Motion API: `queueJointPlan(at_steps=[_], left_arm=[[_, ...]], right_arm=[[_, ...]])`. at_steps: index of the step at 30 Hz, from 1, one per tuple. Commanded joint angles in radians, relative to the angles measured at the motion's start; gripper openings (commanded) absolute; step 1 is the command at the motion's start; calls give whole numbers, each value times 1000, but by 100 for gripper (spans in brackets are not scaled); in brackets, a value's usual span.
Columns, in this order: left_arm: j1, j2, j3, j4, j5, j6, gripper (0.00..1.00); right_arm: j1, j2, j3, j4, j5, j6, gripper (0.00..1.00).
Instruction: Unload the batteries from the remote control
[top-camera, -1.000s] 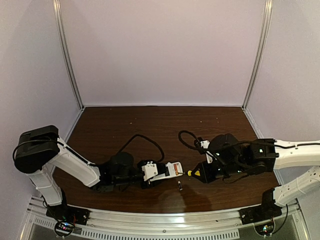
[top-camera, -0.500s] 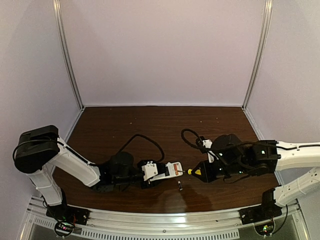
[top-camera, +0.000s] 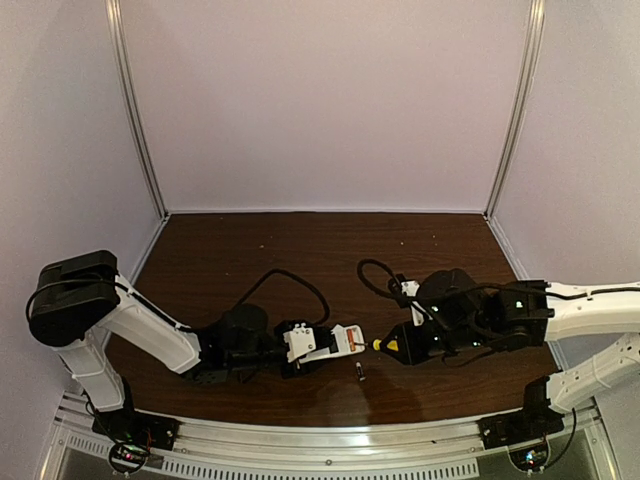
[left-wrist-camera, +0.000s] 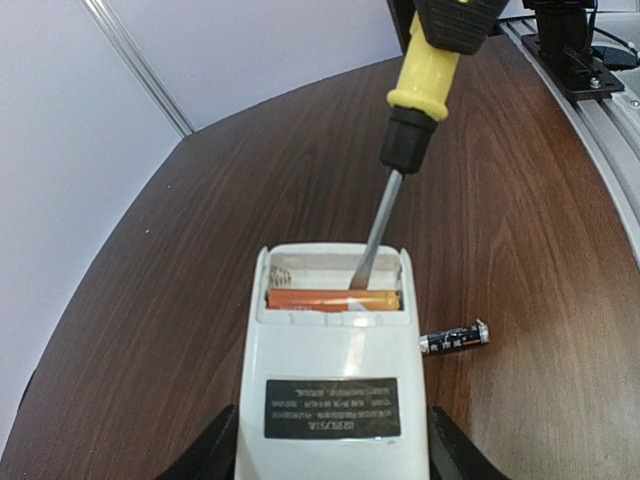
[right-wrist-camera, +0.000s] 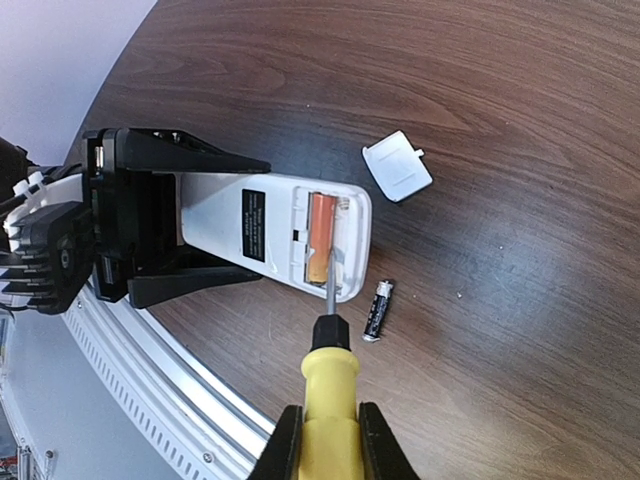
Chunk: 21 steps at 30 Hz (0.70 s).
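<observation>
My left gripper (left-wrist-camera: 335, 458) is shut on the white remote control (left-wrist-camera: 335, 385), which lies label side up with its battery bay open. An orange battery (left-wrist-camera: 333, 299) sits in the bay. A dark battery (left-wrist-camera: 453, 339) lies loose on the table beside the remote. My right gripper (right-wrist-camera: 328, 440) is shut on the yellow-handled screwdriver (right-wrist-camera: 330, 385). The blade reaches into the bay next to the orange battery (right-wrist-camera: 319, 235). From above, the remote (top-camera: 343, 340) lies between the left gripper (top-camera: 303, 345) and the right gripper (top-camera: 408, 345), with the dark battery (top-camera: 360, 373) in front.
A small white cover piece (right-wrist-camera: 398, 166) lies on the brown table beyond the remote's end. The metal rail (right-wrist-camera: 140, 370) at the table's near edge runs close by the remote. A black cable (top-camera: 280, 280) loops over the table behind the left arm.
The right gripper and screwdriver have edged slightly left toward the remote. The left arm, the remote and the loose battery have stayed still.
</observation>
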<state>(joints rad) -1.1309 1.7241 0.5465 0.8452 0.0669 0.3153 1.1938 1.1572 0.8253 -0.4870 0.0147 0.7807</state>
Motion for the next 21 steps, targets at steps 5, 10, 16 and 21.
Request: queueJointPlan(at_steps=[5, 10, 16, 21], left_arm=[[1, 15, 23, 90, 9, 7, 0], [0, 22, 24, 92, 6, 7, 0], [1, 36, 32, 92, 8, 8, 0], [1, 48, 37, 95, 7, 7, 0]], right_arm=[[-22, 2, -26, 97, -97, 29, 0], [-46, -1, -49, 122, -110, 49, 0], [-71, 6, -73, 159, -134, 62, 0], [-84, 17, -82, 173, -149, 67, 0]])
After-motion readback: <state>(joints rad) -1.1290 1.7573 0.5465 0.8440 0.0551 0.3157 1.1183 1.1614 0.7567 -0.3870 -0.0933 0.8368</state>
